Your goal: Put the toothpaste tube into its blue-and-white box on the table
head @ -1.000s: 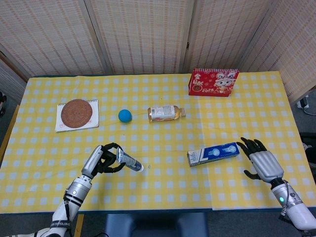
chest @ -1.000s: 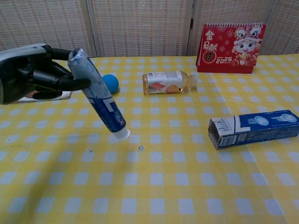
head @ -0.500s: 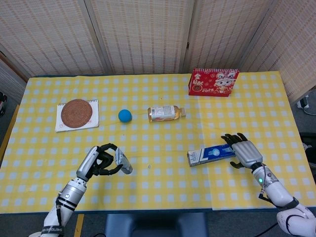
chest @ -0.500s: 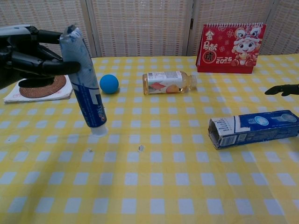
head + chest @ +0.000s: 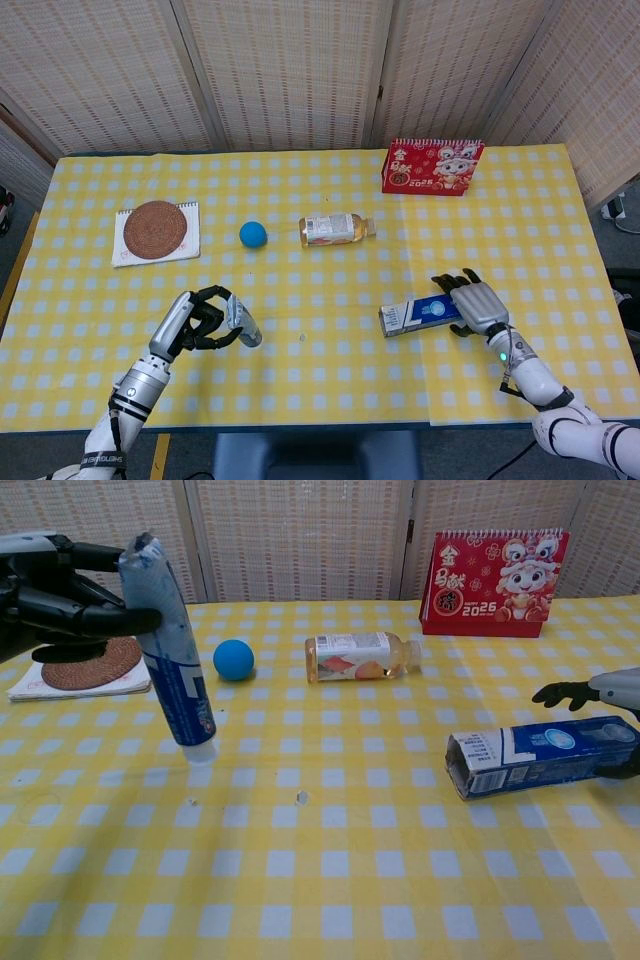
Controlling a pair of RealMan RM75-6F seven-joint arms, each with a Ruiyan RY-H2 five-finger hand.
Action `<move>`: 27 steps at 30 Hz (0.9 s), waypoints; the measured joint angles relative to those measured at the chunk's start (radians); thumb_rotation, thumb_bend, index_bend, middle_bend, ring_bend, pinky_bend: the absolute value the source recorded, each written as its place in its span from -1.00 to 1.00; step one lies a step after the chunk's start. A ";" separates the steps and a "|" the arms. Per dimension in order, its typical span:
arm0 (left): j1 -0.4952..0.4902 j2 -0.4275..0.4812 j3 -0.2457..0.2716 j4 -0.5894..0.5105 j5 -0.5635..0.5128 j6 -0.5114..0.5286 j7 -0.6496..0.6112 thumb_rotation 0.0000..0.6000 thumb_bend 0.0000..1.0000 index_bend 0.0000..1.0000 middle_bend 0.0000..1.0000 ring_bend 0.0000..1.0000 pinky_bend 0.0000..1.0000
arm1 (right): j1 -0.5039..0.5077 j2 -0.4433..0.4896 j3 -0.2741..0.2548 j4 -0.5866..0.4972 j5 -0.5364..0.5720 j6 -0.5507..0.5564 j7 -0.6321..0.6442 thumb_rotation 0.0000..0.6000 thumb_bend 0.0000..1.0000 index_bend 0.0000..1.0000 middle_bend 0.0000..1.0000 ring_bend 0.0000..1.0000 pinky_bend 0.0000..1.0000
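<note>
The left hand (image 5: 45, 585) grips the toothpaste tube (image 5: 170, 655) by its top, cap down, well to the left of the box (image 5: 540, 755), which lies flat with its open end facing left, while the right hand (image 5: 475, 305) moves in over the box's far end, fingers spread.

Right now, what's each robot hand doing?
Left robot hand: holding the toothpaste tube.
Right robot hand: over the box; grip cannot be told.

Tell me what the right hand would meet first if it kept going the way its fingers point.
The right hand points left across the table, its fingers over the far end of the blue-and-white toothpaste box. It would likely meet that box first; whether it already touches it is unclear.
</note>
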 measured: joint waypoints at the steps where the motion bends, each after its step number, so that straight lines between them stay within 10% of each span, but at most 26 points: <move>1: 0.000 0.000 0.000 0.001 -0.001 0.001 -0.001 1.00 0.20 0.59 1.00 1.00 1.00 | -0.001 -0.010 0.000 0.007 -0.005 0.013 0.001 1.00 -0.38 -0.55 -0.59 -0.53 -0.68; 27: 0.012 0.027 0.015 -0.008 0.025 0.019 -0.035 1.00 0.20 0.60 1.00 1.00 1.00 | -0.025 -0.134 -0.020 0.102 -0.060 0.149 -0.016 1.00 -0.38 0.02 -0.16 -0.21 -0.17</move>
